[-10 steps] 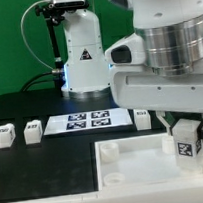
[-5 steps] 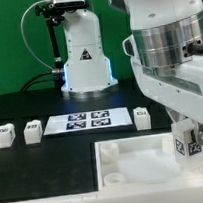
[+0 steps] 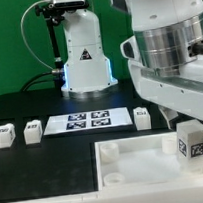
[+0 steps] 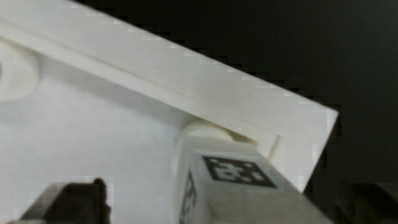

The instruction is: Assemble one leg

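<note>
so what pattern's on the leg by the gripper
Black-and-white square tag on the leg; wrist view.

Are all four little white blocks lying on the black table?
No, only three legs sit on the table; the fourth leg is over at the white panel.

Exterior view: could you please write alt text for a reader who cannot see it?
A robot arm's end effector brackets a white leg at the white panel's corner at the exterior view's right. Three more legs and the marker board lie on the black table.
</note>
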Motion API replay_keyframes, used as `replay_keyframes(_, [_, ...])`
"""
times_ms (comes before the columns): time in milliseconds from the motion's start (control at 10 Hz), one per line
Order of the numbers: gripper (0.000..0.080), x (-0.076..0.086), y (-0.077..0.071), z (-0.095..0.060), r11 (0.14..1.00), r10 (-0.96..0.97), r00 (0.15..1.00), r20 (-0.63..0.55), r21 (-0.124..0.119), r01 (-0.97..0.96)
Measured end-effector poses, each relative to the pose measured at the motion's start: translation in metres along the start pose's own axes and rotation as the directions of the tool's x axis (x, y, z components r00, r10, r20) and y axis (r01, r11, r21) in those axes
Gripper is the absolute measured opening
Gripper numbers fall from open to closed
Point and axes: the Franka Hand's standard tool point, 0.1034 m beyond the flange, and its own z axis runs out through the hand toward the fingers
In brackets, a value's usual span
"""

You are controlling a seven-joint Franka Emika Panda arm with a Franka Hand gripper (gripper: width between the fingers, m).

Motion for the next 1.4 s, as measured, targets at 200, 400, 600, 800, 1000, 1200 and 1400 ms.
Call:
replay_keyframes(200, [0.0648,-0.002,-0.002,0.0,0.963,-0.271,0.963,-0.005,-0.006,0.271])
replay_keyframes(400, [0.0648,-0.001,-0.001,0.0,0.877,-0.48,0.878,-0.003,-0.015,0.479])
replay_keyframes(600, [0.0648,0.012,-0.013,-0.011,0.543,-0.838,0.546,-0.003,-0.093,0.834])
replay_keyframes(800, [0.0625,0.012,-0.014,-0.011,0.438,-0.898,0.44,0.005,-0.09,0.895])
replay_keyframes(1000, [0.0455,0.011,-0.014,-0.011,0.502,-0.864,0.504,-0.002,-0.087,0.86])
replay_keyframes(1200, [0.0297,0.013,-0.014,-0.012,0.708,-0.705,0.709,-0.023,-0.077,0.702])
replay_keyframes(1400, [0.0297,0.016,-0.012,-0.012,0.846,-0.532,0.846,-0.041,-0.074,0.528])
